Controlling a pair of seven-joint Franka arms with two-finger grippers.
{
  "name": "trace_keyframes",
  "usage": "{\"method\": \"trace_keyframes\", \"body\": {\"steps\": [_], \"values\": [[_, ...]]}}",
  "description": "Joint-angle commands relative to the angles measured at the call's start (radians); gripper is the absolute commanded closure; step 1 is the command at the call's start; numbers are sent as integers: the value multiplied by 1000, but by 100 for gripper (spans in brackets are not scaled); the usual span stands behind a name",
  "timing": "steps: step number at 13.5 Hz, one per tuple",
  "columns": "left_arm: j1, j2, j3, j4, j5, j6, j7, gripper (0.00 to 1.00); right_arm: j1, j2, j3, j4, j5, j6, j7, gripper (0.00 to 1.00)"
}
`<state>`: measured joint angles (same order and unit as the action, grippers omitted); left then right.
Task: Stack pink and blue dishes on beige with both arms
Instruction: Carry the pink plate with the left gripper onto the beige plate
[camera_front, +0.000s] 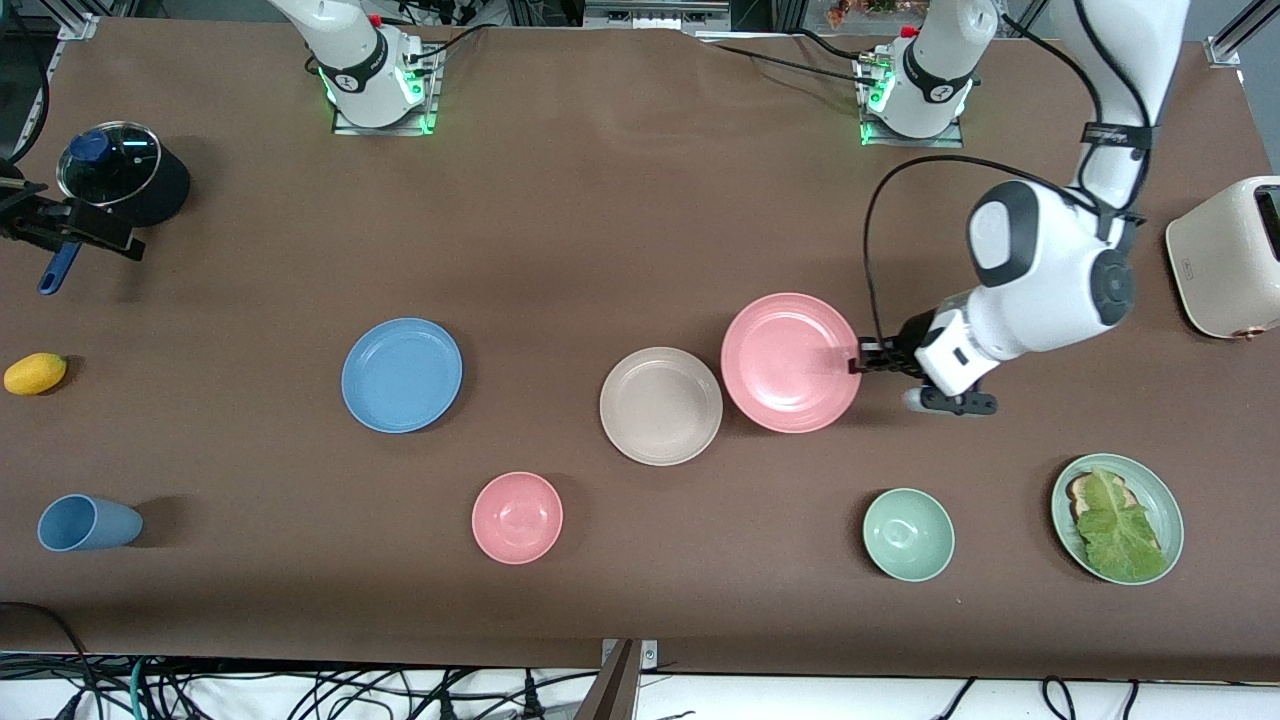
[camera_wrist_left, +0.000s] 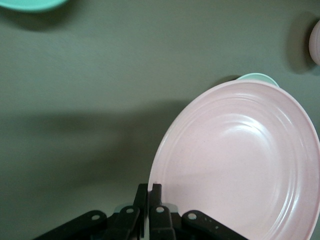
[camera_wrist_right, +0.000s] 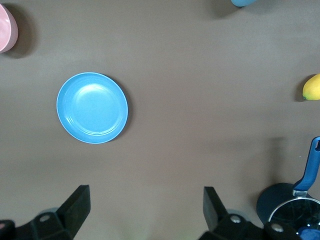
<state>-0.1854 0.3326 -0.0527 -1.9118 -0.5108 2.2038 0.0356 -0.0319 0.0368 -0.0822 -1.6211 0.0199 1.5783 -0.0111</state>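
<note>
Black and narrow, the left tool (camera_front: 868, 358) is pinched on the rim of the pink plate (camera_front: 790, 362), at the edge toward the left arm's end of the tabletop (camera_front: 600, 220). The left wrist view shows its fingers (camera_wrist_left: 155, 197) pressed together over the lip, with the plate tilted and apparently raised off the surface; its shadow falls beside it.

The plate looks to be stiff glossy moulded ware, wide and shallow, with faint concentric rings in the well. Judged light, rigid and not easily broken. The rim is the only workable hold; a one-sided pinch lets the plate droop or swing, and the smooth finish may slip.

The beige plate (camera_front: 660, 405) lies just beside the pink plate, a little nearer the front camera, flat on the tabletop. Same size and shape, raised rim; nothing is on it yet.

The blue plate (camera_front: 402, 375) lies flat, well apart toward the right arm's end. It is the same form and finish, so the same rim hold applies.

The right tool (camera_wrist_right: 145, 210) hangs with its jaws spread wide and empty, over the tabletop near the lidded pot (camera_front: 120, 172); that arm appears to be waiting.

The tabletop is brown and matte.
</note>
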Motion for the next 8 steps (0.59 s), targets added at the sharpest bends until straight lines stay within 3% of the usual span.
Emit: {"method": "trace_keyframes", "body": {"steps": [1, 8], "values": [[-72, 35, 10, 48, 52, 39, -135, 100, -6, -11, 7, 4, -3, -14, -9, 0], [-264, 163, 13, 125, 173, 174, -474, 100, -5, -11, 5, 4, -1, -14, -9, 0]]}}
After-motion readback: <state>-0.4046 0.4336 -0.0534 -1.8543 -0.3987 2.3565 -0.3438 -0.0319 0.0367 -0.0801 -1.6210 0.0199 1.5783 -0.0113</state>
